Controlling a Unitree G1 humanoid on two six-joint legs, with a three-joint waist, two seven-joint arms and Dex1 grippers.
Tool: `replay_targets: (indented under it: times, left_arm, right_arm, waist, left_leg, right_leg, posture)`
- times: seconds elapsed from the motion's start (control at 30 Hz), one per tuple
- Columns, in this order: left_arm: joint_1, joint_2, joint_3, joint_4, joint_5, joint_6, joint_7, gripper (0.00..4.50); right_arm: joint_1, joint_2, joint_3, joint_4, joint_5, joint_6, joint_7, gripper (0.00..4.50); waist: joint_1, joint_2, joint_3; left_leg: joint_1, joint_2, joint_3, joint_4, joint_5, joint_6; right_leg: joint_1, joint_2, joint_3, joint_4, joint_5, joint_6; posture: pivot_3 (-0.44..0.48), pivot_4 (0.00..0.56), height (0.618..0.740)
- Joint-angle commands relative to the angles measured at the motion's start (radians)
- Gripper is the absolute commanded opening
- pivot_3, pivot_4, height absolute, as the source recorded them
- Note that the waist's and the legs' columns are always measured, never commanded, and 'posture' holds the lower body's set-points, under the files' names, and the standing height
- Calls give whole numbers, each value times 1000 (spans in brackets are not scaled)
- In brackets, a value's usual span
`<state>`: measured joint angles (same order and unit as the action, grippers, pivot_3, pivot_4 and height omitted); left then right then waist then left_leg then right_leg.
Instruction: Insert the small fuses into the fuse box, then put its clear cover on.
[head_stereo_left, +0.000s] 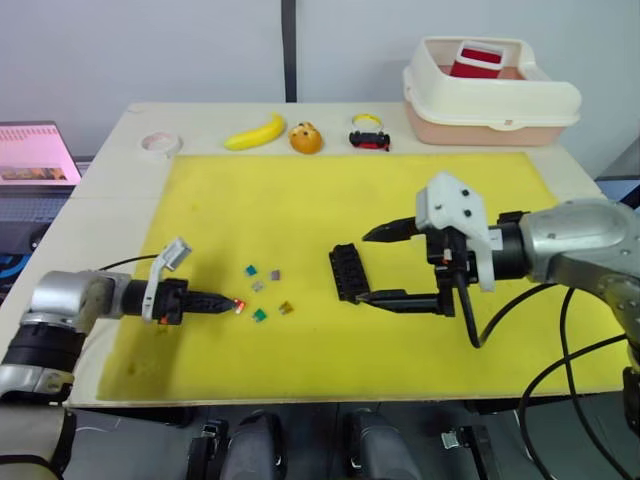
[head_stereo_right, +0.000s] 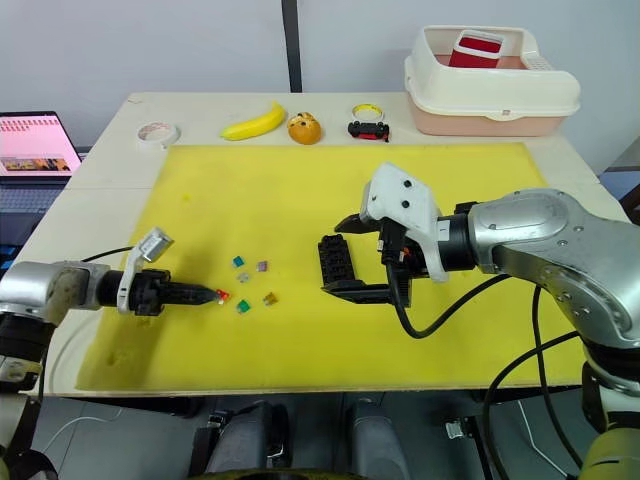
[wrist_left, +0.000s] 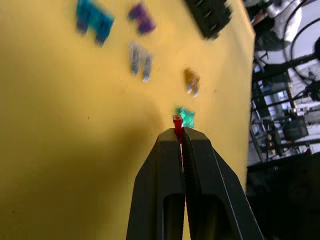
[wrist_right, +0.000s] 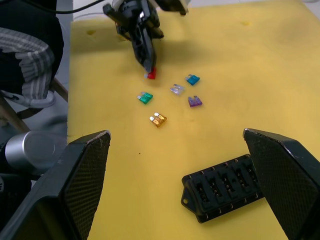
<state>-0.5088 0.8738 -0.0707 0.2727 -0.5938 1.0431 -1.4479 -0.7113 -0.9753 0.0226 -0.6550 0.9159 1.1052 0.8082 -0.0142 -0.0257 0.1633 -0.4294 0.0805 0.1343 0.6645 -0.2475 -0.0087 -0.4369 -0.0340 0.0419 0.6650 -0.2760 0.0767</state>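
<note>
Small red flat plastic fuse pinched between the tips of the left end effector, fingers closed on it edgewise so the blades can point out past the tips for slotting, low over the yellow foam mat. Just ahead of those tips, loose on the mat: green fuse nearest, amber fuse beside it, then grey fuse, teal fuse and purple-grey fuse a little further out, all apart from each other, likely spread so each can be picked singly. Small black rectangular plastic fuse box lies flat on the mat beyond the fuses, well apart from the left tips, slots up and empty as far as I can tell. Right end effector has fingers wide apart, one on each side of the box, lower finger only lining up with its near end in the view, both well above the mat; held open and still, not touching or bracing the box. Clear cover not made out. At the far edge of the table: yellow banana, small orange round fruit, white tape roll, cream lidded plastic bin. Judged stage: first fuse held, none inserted yet; risk is the thin chip twisting in the pinch.
</note>
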Motion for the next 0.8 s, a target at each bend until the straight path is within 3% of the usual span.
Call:
replay_targets:
  times: [0.03, 0.13, 0.3, 0.53, 0.8]
  left_arm:
    - [-35, 16, 83, -56, -62, 34, 17, 24]
    - [-67, -5, 130, -123, -106, 35, 39, 24]
    - [-246, -126, 178, -202, -192, 50, 129, 24]
    - [-411, -235, 120, -217, -222, -9, 105, 24]
    - [-446, -265, 78, -196, -215, -45, 59, 24]
  right_arm:
    - [14, 10, -62, -16, 34, 3, -29, 4500]
    - [40, 69, -128, 14, 136, 40, -107, 4500]
    - [34, 207, -227, 123, 474, 76, -404, 4500]
    - [-17, 219, -171, 178, 722, 28, -695, 4500]
    - [-61, 189, -106, 191, 827, -26, -830, 4500]
  waist:
    - [1, 0, 0]
    - [0, 0, 0]
    - [6, -1, 0]
    - [-6, -1, 0]
    - [-5, -1, 0]
  left_leg:
    - [0, 0, 0, 0, 0, 0]
    - [0, 0, 0, 0, 0, 0]
    - [-1, -1, -1, 1, 0, 0]
    - [0, 0, -2, 1, 0, 0]
    - [0, 1, -2, 0, 0, 0]
  right_leg:
    - [0, 0, 0, 0, 0, 0]
    - [0, 0, 0, 0, 0, 0]
    - [3, 0, -1, 0, 0, 1]
    - [2, 3, 0, 0, 2, 4]
    - [2, 4, 0, 0, 2, 4]
  posture:
    - [0, 150, 739]
    - [0, 150, 739]
    - [0, 150, 739]
    - [0, 150, 739]
    - [0, 150, 739]
